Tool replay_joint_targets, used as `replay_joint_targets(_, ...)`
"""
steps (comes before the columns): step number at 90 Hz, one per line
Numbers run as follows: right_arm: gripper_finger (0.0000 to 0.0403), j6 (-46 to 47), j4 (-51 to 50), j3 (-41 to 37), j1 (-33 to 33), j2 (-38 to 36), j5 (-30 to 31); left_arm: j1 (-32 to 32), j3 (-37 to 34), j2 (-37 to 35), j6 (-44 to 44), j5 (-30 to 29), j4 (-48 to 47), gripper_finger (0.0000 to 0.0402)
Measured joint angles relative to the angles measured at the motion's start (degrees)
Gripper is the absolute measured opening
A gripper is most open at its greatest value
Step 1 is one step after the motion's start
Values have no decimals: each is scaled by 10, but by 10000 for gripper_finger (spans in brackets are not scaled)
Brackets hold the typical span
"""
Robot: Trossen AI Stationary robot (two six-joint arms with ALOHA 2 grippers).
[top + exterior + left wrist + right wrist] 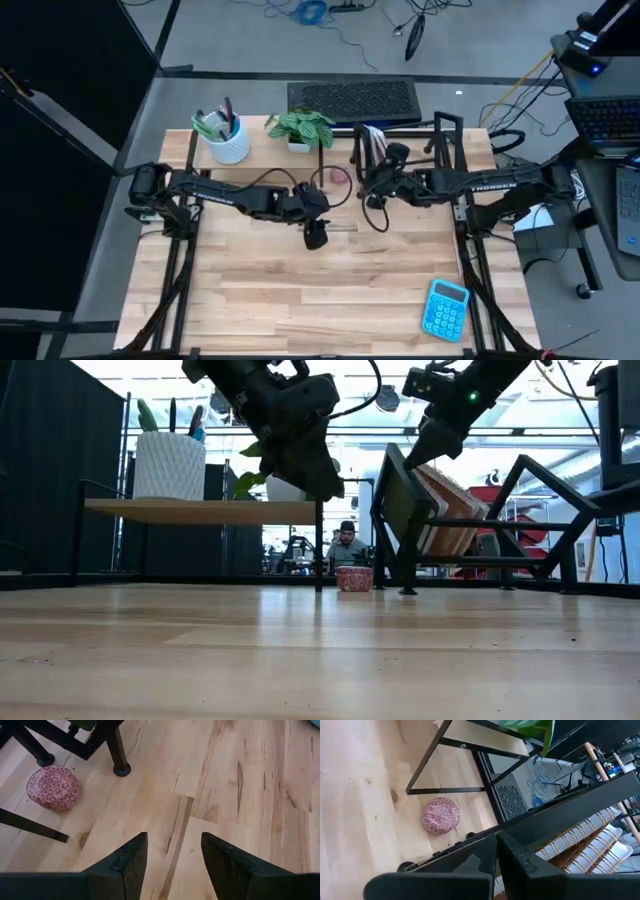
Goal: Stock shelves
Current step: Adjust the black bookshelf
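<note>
Both grippers hang over the middle of the wooden table [330,290], near its far half. Left gripper [316,237] points down at bare boards, its fingers [131,857] spread apart with nothing between them; it hovers in front of the pale-wood riser shelf [262,150], which stands at the table's far left. Right gripper [372,180] is at the black wire rack [410,145], which stands at the far right beside the riser; in the right wrist view its fingers [517,857] are nearly pressed together, close against the dark cover of a book in the rack, though whether they pinch anything cannot be told.

On the riser's top stand a white textured cup [229,142] holding pens and a small potted plant [302,130]. Leaning in the rack are several spiral-bound notebooks [450,510], tilted back against a divider.

A blue calculator [445,309] lies flat near the table's front right corner, well apart from both arms. A small red patterned bowl [354,578] sits on the table between the two units' feet, beyond the left gripper. A person [347,545] shows far behind the table.
</note>
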Motion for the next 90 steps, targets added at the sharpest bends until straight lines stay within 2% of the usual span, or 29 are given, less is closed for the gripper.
replay_joint_targets(90, 0, -23, 34, 0, -97, 0, 2, 0, 0, 0, 0, 0, 0, 173)
